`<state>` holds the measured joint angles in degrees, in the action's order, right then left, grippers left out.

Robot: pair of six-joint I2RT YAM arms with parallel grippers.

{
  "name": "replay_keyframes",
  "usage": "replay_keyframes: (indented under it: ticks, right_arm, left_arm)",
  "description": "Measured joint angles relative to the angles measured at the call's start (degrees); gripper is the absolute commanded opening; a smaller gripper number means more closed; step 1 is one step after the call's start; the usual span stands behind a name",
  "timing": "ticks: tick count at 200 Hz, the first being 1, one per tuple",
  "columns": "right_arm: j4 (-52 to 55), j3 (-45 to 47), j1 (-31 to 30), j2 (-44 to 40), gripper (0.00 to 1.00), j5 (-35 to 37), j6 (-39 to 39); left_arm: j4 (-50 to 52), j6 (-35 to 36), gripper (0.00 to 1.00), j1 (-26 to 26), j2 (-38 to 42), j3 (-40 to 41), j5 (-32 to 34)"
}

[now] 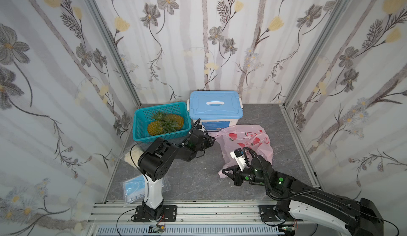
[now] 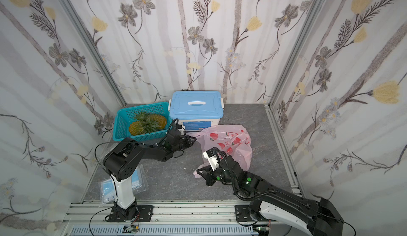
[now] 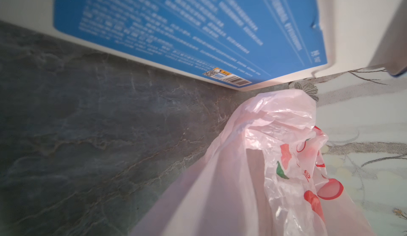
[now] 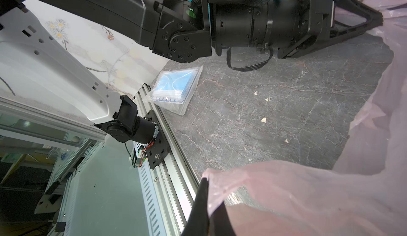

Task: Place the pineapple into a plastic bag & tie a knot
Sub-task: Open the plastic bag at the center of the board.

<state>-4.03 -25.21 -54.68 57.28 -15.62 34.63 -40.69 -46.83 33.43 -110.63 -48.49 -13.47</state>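
packet: clear flat packet with blue contents point(image 1: 132, 190), near left, beside the left arm's base; no part in this step.
basket: teal perforated plastic basket point(image 1: 141, 135) at the far left, holding two yellow-brown pineapples with green crowns point(image 1: 155, 128); neither is in the bag yet.
left gripper: left gripper point(image 1: 212, 139) reaches rightward to the bag's left rim; jaws drawn together there, and the film runs right up to its wrist camera, so it reads as pinching the rim.
box: white plastic storage box with a light-blue lid point(image 1: 215, 108), just behind the bag.
bag: thin translucent pink plastic bag with red fruit prints point(image 1: 251, 142), crumpled on the grey marbled tabletop point(image 1: 187, 179), right of centre; no knot visible.
right gripper: right gripper point(image 1: 224, 171) is clamped on the bag's near edge; film is caught against its black finger point(image 4: 202, 201).
step in hand: judged to be spreading the bag's mouth, early in the task.
method: draw the two pinched edges apart slowly and slightly upward, mouth turned toward the basket.
caution: thin film may slip or tear; each pinch should hold one layer only, or the mouth will not open.
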Motion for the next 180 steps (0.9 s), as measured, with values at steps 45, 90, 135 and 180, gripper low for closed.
replay_keyframes:
  ticks: [45, 90, 135, 180]
  right_arm:
    - [2.2, 0.2, 0.4, -0.6, 0.01, -0.9, 0.0]
    - [14.4, -6.9, 1.0, -1.0, 1.0, 1.7, -0.1]
    - [34.6, -25.9, 1.5, -0.4, 1.0, 10.6, 1.3]
    - [43.9, -41.2, 2.3, 14.5, 0.93, 19.8, 7.6]
  left_arm:
    - [-8.6, 0.5, 0.0, 0.0, -0.4, 0.2, 0.8]
    - [-6.2, 1.8, 0.0, 0.7, 6.0, 0.6, 3.3]
    - [6.2, 7.5, 0.0, 4.3, 17.8, 0.5, 8.6]
    - [13.3, 8.5, 0.0, 6.2, 25.1, 2.9, 11.5]
